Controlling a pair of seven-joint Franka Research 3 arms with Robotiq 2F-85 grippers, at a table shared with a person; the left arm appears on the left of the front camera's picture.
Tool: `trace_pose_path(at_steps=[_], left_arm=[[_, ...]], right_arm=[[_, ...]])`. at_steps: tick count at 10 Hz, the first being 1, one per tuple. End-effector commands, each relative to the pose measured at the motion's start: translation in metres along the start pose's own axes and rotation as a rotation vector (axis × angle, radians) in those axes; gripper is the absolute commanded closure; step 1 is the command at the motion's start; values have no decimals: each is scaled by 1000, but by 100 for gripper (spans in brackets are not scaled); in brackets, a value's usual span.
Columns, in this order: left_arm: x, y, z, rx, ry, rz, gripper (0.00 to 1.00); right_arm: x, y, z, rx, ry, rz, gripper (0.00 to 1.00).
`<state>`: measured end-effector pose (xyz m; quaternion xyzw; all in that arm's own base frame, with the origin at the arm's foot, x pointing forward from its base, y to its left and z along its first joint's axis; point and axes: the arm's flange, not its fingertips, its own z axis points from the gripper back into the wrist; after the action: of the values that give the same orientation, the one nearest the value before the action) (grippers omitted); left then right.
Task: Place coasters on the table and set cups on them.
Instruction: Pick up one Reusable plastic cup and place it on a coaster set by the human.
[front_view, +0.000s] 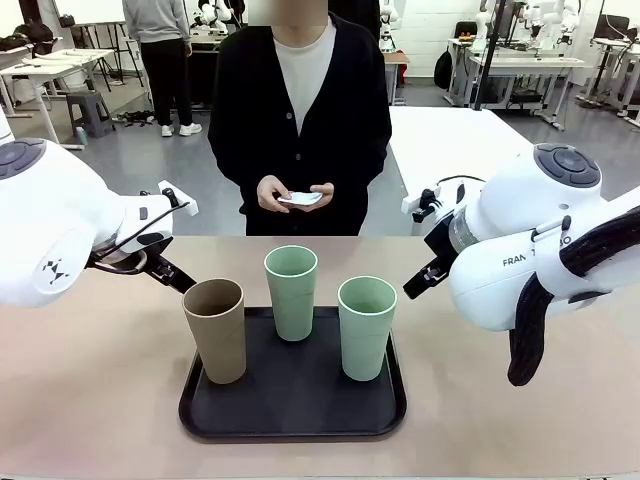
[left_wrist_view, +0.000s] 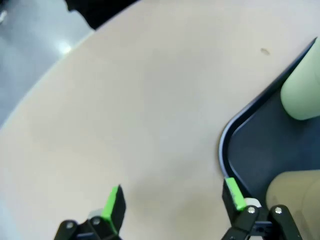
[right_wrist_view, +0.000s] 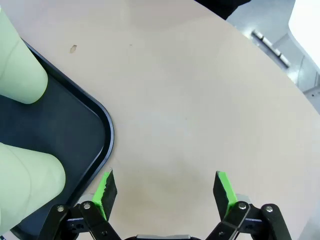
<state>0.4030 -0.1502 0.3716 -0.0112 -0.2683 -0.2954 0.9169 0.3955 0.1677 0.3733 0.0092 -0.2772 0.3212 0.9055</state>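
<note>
At the left, the left tool (left_wrist_view: 172, 189) is hovering over bare bench (front_view: 90, 390), its green-padded fingers spread wide with nothing between them. It is hanging just beside the left rim of the black tray (front_view: 290, 415), and one fingertip is sitting close to the tray's rounded corner without touching it.

On the tray, the three cups are standing upright and apart from one another. The tan cup (front_view: 215, 330) is occupying the near left part, nearest the left tool. The middle mint cup (front_view: 291, 290) is standing farther back, toward the tray's far edge. The right mint cup (front_view: 366, 325) is standing on the near right part. All three are resting straight on the tray, mouths open upward.

Beyond the bench's far edge, at the middle, a person in a dark cardigan (front_view: 300, 120) is standing and facing the robot. Both hands (front_view: 275, 193) are holding the coasters (front_view: 300, 199) at waist height, above and behind the tray. They are appearing as a small thin white stack; how many there are cannot be told.

At the right, the right tool (right_wrist_view: 163, 176) is hovering over bare bench just beside the tray's right rim, its fingers likewise spread wide and gripping nothing. One green pad is hanging close to the tray's edge, clear of it.
</note>
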Motion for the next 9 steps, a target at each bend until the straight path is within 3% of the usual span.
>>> trace_pose_path(at_steps=[1, 9], left_arm=[[0, 0, 0, 0, 0, 0, 0], [0, 0, 0, 0, 0, 0, 0]], right_arm=[[0, 0, 0, 0, 0, 0, 0], [0, 0, 0, 0, 0, 0, 0]])
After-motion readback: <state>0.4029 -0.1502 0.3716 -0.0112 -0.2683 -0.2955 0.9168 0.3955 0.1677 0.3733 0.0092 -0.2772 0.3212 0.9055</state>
